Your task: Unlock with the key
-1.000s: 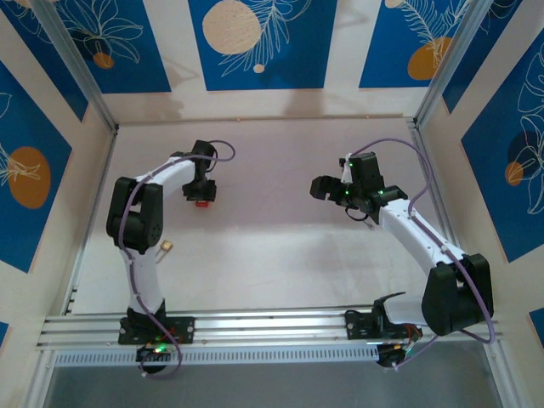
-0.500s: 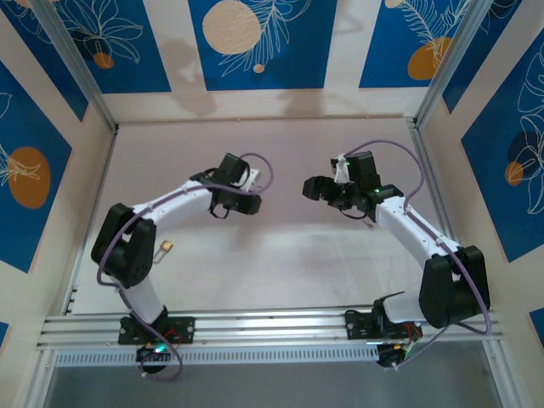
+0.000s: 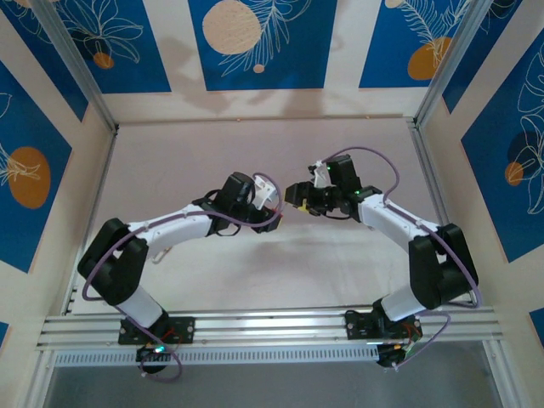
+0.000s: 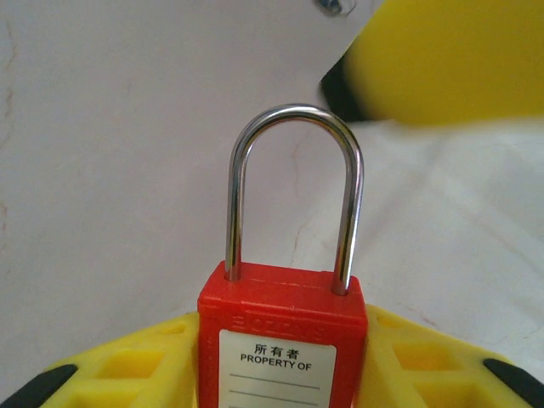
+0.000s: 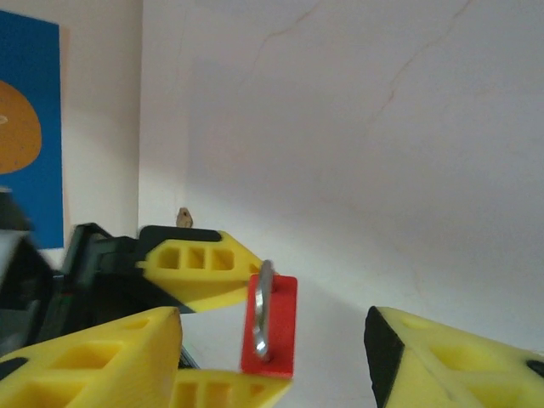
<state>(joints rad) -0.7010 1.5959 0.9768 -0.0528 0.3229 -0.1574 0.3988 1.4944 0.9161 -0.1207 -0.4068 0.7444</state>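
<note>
**Padlock held up at mid-table, key left lying far off to the left**

Farthest left is the key [image 5: 182,217]. In the right wrist view it is a tiny brass speck on the pale table [image 3: 340,263], too small to make out any detail. It lies well apart from both grippers, and the left gripper's dark body and upper finger stand directly between it and the right gripper.

The left arm [image 3: 170,228] stretches from its base across the left half of the table to the middle. There the left gripper [image 3: 274,219] is clamped on the red padlock [image 4: 282,340]. Its yellow fingers [image 4: 127,378] press the body from both sides, and the white "PROPERTY OF" label faces the wrist camera. The silver shackle [image 4: 293,115] sticks out past the fingertips, both of its legs seated in the body, and points at the other arm.

Just beyond the shackle's bend is the right gripper [image 3: 295,197], a yellow blur in the left wrist view. Its fingers [image 5: 442,357] are spread well apart with nothing gripped between them. The padlock is seen edge-on in the gap, near but not touching.

The right arm [image 3: 399,229] bends back to its base at the near rail [image 3: 272,327]. Blue leaf-patterned panels [image 3: 255,42] line the walls.
</note>
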